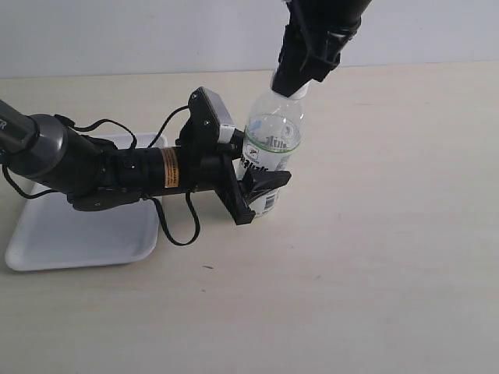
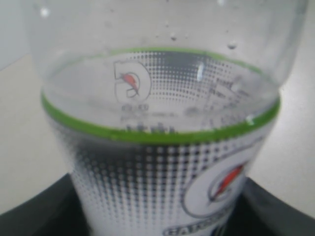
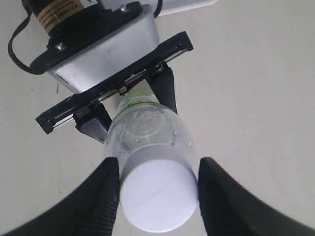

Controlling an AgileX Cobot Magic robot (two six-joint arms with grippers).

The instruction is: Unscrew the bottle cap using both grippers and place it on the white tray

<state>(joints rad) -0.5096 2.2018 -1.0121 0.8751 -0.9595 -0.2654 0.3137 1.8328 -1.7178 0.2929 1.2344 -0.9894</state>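
A pale table, bare in the foreground. Just beyond it, the left gripper reaches in low from the left. Its two black fingers are clamped on the labelled lower body of the bottle, which stands upright near the table's middle. From above and behind, the right gripper comes down over the neck. The right wrist view shows its ribbed fingers pressed against opposite sides of the bottle cap, which sits on the neck, not yet off.

The step in hand looks to be the unscrewing. To do it well, the right wrist should probably turn about the bottle's upright axis with a level grip while the left hold resists the twist — a thin clear bottle may squash or spin if gripped unevenly.

The white tray lies at the left, apart from the bottle. The left arm and its looping black cable hang over the tray's right part — the cap would have to be carried over them to reach the tray.
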